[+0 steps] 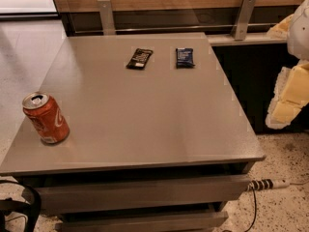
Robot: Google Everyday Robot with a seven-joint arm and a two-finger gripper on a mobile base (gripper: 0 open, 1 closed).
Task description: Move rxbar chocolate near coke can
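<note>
The rxbar chocolate is a black wrapped bar lying flat on the far part of the grey table. The coke can is red with a silver top and stands, leaning a little, near the table's front left corner. The bar and the can are far apart. My gripper shows as a white and yellow shape at the right edge of the view. It is off the table's right side, apart from both things, and holds nothing that I can see.
A dark blue wrapped bar lies to the right of the black bar. A wooden wall with metal brackets runs behind the table. Drawers sit below the top. A power strip lies on the floor at the right.
</note>
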